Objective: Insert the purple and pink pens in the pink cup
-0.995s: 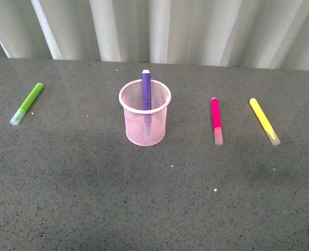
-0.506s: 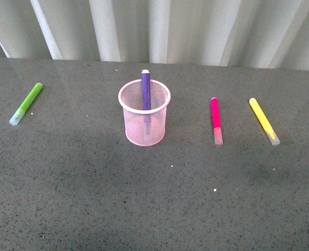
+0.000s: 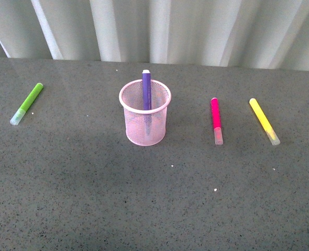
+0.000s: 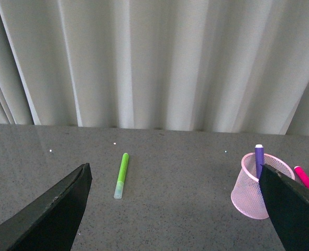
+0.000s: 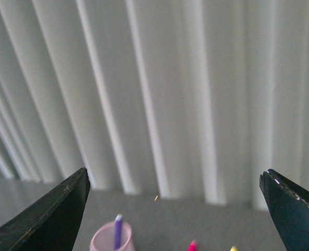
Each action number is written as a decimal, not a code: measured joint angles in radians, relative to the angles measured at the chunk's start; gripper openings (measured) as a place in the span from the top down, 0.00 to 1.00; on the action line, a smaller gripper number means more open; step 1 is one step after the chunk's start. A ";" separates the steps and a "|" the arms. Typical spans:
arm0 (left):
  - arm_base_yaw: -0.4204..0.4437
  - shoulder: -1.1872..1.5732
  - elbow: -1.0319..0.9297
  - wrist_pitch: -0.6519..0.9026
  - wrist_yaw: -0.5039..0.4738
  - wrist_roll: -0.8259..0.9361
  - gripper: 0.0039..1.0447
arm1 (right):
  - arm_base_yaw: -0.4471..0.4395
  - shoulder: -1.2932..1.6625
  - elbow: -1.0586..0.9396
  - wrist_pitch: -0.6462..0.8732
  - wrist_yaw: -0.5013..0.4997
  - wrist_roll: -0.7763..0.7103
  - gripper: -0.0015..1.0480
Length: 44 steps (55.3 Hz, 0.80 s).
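Two hands, the left hand [image 4: 174, 170] and the right hand [image 5: 174, 171], hang with jaws spread wide and empty over the speckled dark grey bench [image 3: 144, 209]; on it the magenta pink pen [image 3: 216, 117], clear-capped, lies flat between the light pink wire-mesh cup [image 3: 144, 123] and a yellow marker [image 3: 263, 120]; round and smooth, it may roll from a poor pinch; the dark purple pen [image 3: 146, 89] stands inside the cup, which looks light and could tip if its rolled rim is knocked; a lime green marker [image 3: 27, 103] lies well apart; pale pleated curtain [image 3: 196, 31] behind.

Fingers [image 4: 55, 209] spread wide, purple pen [image 4: 258, 159] upright in pink cup [image 4: 251, 197], pink pen [image 4: 304, 178] just beside, green marker [image 4: 121, 174] well apart
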 joint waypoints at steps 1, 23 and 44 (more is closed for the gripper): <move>0.000 0.000 0.000 0.000 0.000 0.000 0.06 | 0.013 0.051 0.024 0.045 0.036 -0.010 0.07; 0.000 0.000 0.000 0.000 0.000 0.000 0.06 | 0.251 1.191 0.785 -0.155 0.595 -0.166 0.07; 0.000 0.000 0.000 0.000 0.000 0.000 0.06 | 0.415 1.616 1.113 -0.565 0.663 -0.064 0.07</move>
